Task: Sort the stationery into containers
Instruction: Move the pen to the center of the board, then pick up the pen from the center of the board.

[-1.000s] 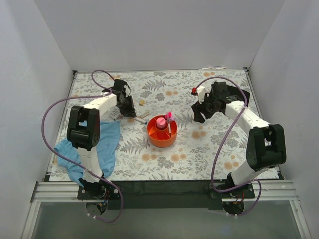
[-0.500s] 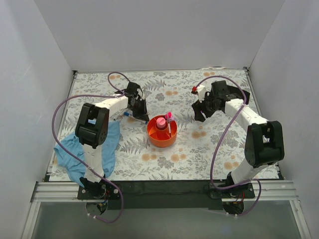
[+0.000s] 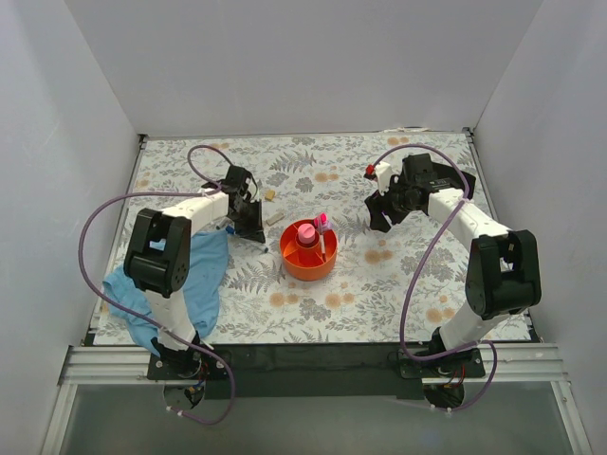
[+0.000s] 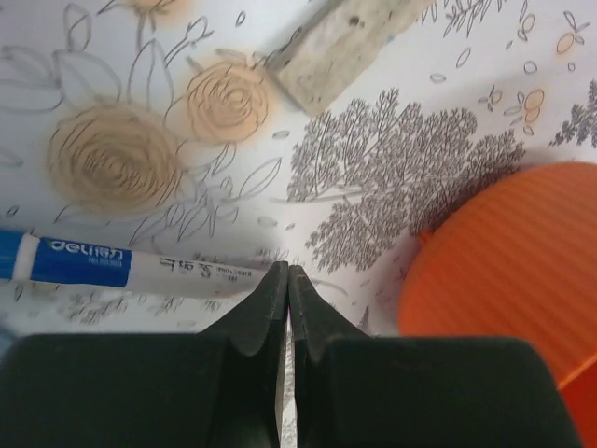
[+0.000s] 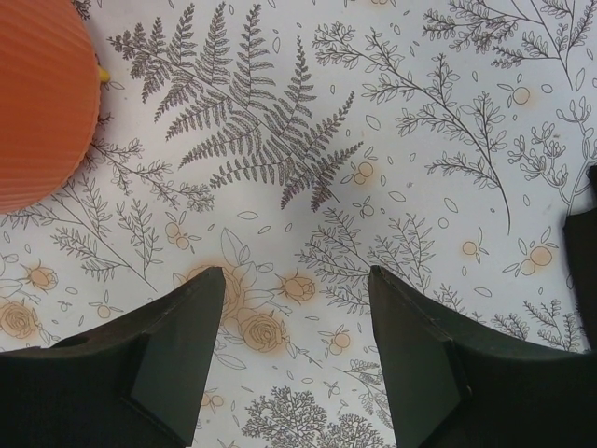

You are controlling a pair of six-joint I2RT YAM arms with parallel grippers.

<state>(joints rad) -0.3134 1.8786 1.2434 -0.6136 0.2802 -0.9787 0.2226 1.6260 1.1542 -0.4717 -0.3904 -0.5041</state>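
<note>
The orange organizer (image 3: 296, 264) stands mid-table with a pink piece (image 3: 306, 232) in its centre cup and a pink-and-black highlighter (image 3: 322, 221) and a white pen (image 3: 323, 245) in its ring. My left gripper (image 3: 257, 232) is shut and empty just left of it. In the left wrist view, the gripper (image 4: 287, 271) has its tip against a white pen with a blue cap (image 4: 121, 265). A tan block (image 4: 345, 42) lies ahead and the organizer (image 4: 504, 271) is at right. My right gripper (image 3: 379, 220) is open and empty (image 5: 297, 271) over bare cloth.
A crumpled blue cloth (image 3: 171, 284) lies at the front left under the left arm. A second small tan block (image 3: 269, 195) lies behind the left gripper. The organizer's edge (image 5: 37, 103) shows at top left in the right wrist view. White walls close in the table.
My left gripper swung right toward the organizer, then came back left and nearer the front. A tan block now shows beside it. The right arm has barely moved.
</note>
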